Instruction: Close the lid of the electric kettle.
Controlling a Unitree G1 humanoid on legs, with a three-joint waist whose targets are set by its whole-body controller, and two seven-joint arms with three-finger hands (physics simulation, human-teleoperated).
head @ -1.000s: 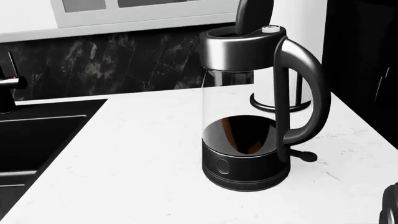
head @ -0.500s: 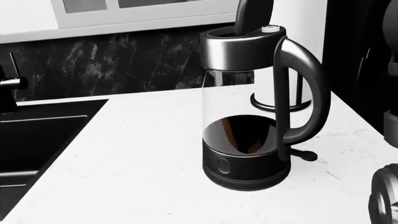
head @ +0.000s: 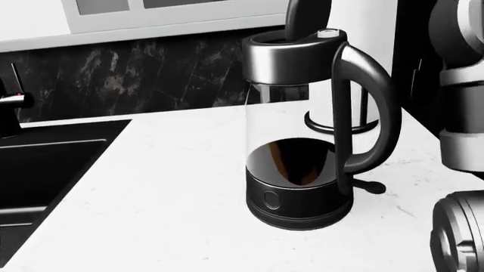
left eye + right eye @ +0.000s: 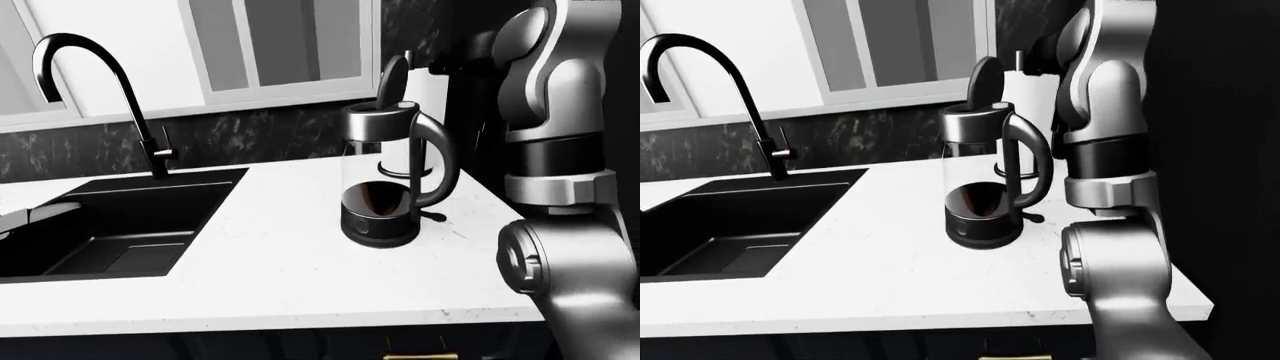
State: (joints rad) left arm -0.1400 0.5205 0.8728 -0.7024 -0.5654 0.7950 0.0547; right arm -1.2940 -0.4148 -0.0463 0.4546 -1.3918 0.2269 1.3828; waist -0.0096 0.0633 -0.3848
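The electric kettle (image 3: 299,141) stands on the white counter (image 3: 174,187), with a glass body, dark base, steel collar and black handle on its right. Its dark lid (image 4: 392,78) is hinged up and stands nearly upright above the collar. My right arm (image 4: 556,120) rises at the right of the views, elbow (image 4: 560,259) low and forearm pointing up. My right hand (image 4: 1041,54) shows only as a dark shape high up, to the right of the lid and apart from it. Its fingers cannot be made out. My left hand shows partly at the left edge of the left eye view, over the sink.
A white paper-towel roll (image 4: 425,94) on a black stand (image 3: 340,126) is just behind the kettle. A black sink (image 4: 120,225) with a tall curved faucet (image 4: 95,67) lies to the left. Dark backsplash and window frames run along the top; a dark tall unit (image 3: 420,56) borders the right.
My right arm has swung up from the bottom right corner of the head view and now fills its right edge. The kettle and its lid have not moved.
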